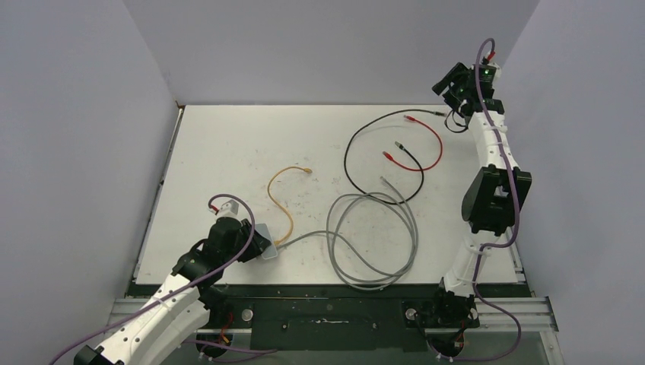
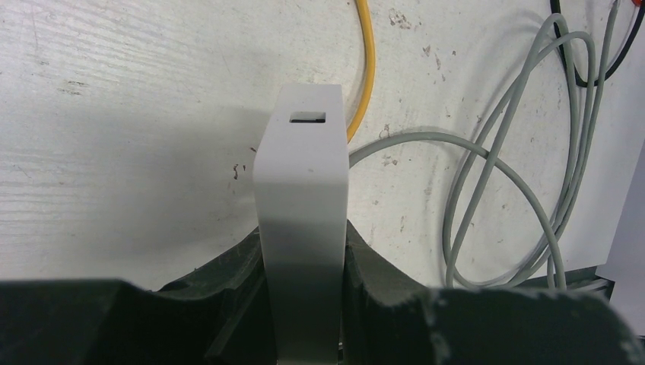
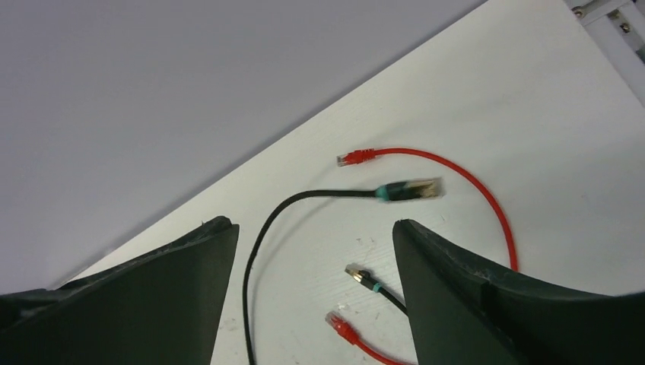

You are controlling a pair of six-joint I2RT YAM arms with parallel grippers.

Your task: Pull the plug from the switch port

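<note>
The switch is a flat pale grey-white box near the table's front left. My left gripper is shut on it. In the left wrist view the switch stands on edge between my fingers, with one small slot on its far end. A yellow cable and a grey cable both run in behind its right side; their plugs are hidden. My right gripper is open and empty, raised high at the back right. In the right wrist view it hangs over loose plugs.
The grey cable lies in a large coil at front centre. A black cable and a red cable, each with free plugs, lie at the back right. The yellow cable's free end lies mid-table. Walls enclose the table.
</note>
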